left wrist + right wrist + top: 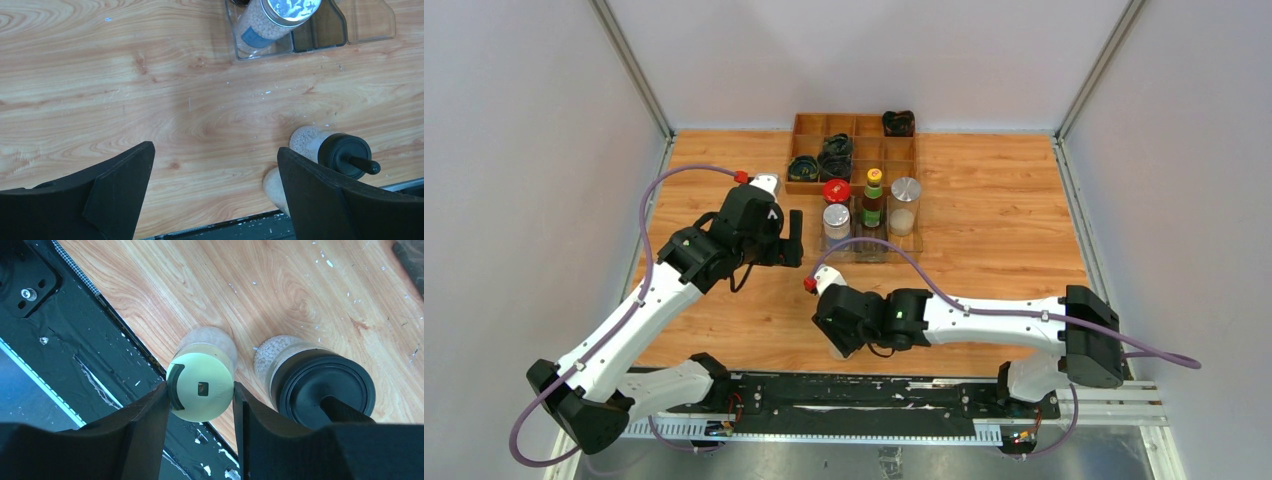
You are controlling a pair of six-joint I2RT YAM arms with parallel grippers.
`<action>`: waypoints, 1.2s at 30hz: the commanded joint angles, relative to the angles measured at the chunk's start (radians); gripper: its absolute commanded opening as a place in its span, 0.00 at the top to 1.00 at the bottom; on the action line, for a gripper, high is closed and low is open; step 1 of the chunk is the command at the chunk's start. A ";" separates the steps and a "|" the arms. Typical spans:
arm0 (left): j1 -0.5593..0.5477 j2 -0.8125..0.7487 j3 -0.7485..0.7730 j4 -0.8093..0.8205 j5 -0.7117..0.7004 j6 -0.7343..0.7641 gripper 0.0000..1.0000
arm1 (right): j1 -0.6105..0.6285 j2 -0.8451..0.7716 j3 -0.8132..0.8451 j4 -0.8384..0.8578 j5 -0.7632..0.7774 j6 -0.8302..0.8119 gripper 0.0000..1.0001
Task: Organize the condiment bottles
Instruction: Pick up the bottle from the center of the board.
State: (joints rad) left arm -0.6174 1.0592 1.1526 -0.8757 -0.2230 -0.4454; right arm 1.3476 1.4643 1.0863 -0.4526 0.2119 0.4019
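Our right hand [200, 387] points down, clamped on the yellow-cap jar [202, 371]; our left hand [215, 150] hangs spread wide over the desk [150, 75].

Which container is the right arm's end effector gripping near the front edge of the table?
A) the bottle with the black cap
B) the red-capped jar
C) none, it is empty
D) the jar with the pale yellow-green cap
D. In the right wrist view, the right end effector has its fingers against both sides of the pale-capped jar, while the black-capped bottle stands free beside it.
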 commanded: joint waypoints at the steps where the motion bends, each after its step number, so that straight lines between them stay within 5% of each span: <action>1: 0.005 0.008 -0.011 0.012 0.002 0.008 0.00 | -0.004 -0.024 0.064 -0.050 0.033 -0.023 0.55; 36: 0.005 0.006 -0.062 0.015 -0.013 0.013 0.00 | -0.038 0.000 0.424 -0.228 0.090 -0.183 0.55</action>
State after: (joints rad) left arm -0.6174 1.0733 1.0985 -0.8688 -0.2287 -0.4412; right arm 1.3399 1.4509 1.4498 -0.6323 0.2890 0.2611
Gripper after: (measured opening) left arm 0.999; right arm 0.505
